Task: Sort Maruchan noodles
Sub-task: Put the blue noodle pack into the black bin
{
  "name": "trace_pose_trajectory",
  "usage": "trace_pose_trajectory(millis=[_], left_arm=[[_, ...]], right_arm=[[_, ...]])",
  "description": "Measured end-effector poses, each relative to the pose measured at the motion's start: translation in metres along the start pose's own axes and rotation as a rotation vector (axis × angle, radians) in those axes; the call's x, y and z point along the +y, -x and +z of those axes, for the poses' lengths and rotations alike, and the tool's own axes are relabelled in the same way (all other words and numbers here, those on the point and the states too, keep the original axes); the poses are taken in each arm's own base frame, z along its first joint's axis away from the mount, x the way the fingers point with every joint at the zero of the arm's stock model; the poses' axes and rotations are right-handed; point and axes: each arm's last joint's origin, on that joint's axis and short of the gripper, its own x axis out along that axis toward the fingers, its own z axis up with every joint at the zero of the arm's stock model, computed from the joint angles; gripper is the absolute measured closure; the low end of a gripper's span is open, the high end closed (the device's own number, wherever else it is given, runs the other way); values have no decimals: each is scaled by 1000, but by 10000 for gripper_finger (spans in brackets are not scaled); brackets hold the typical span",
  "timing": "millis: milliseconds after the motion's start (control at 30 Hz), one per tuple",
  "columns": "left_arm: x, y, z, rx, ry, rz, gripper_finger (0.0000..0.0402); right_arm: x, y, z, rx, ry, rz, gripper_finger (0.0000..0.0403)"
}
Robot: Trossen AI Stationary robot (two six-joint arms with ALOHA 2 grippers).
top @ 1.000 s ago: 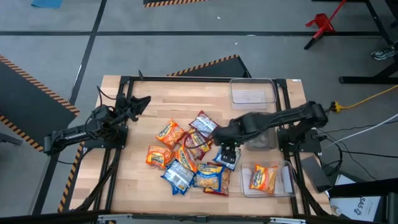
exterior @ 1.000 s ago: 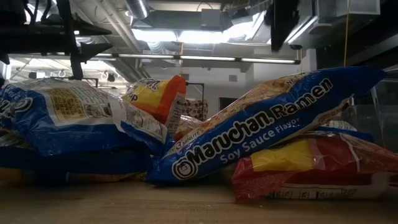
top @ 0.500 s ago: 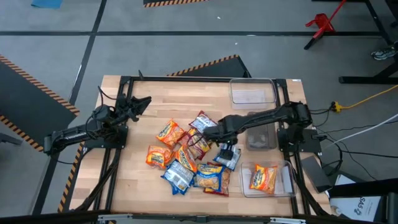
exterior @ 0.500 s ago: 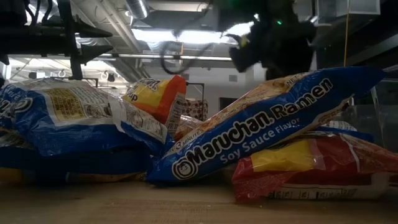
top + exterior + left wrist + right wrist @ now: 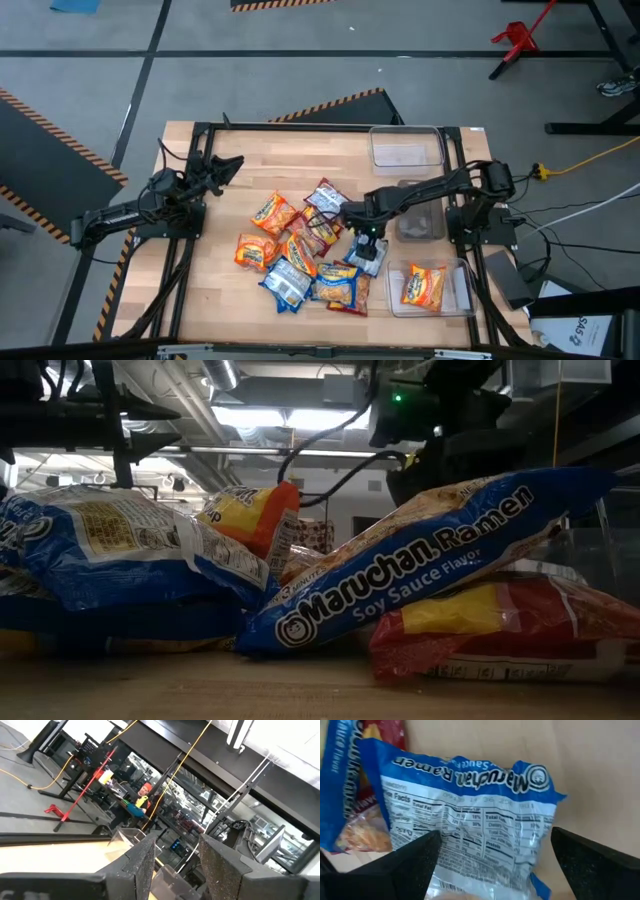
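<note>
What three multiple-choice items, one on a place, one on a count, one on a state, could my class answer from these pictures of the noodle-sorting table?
1. Where is the right claw?
A. Over a blue packet at the pile's right edge
B. Inside the far bin
C. Off the table

2. How many packets lie in the near clear bin?
A. None
B. One
C. Three

3. How do the right claw's fingers stand?
A. Shut on a red packet
B. Apart, on either side of a blue packet
C. Hidden

Answers:
1 A: the high view shows it above the blue packet beside the pile.
2 B: a single orange packet lies there.
3 B: the right wrist view shows the blue packet's back label between the spread fingers.

The left claw waits at the table's left.
</note>
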Motion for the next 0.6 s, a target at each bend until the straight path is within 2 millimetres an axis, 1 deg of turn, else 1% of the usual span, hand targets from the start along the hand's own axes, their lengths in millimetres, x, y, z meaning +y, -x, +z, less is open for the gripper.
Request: trace_pose_trajectory(millis=[67,133,400,500,533,600], left_arm=[[0,0,0,-6,0,8,255],[1,0,0,-16,0,19,255],[2,0,1,-45,-3,53,255],[2,0,1,-45,-3,53,255],[2,0,1,-45,-3,53,255],[2,0,1,-46,-3,55,255]], right_arm=[[0,1,3,-16,3,9,69],[1,2,4,-21,11,9,105],[-1,5,7,-30,15,21,305],[-2,4,7,-29,17,8,371],[-2,4,7,-31,25,8,385],[0,6,9,-30,41,5,392]])
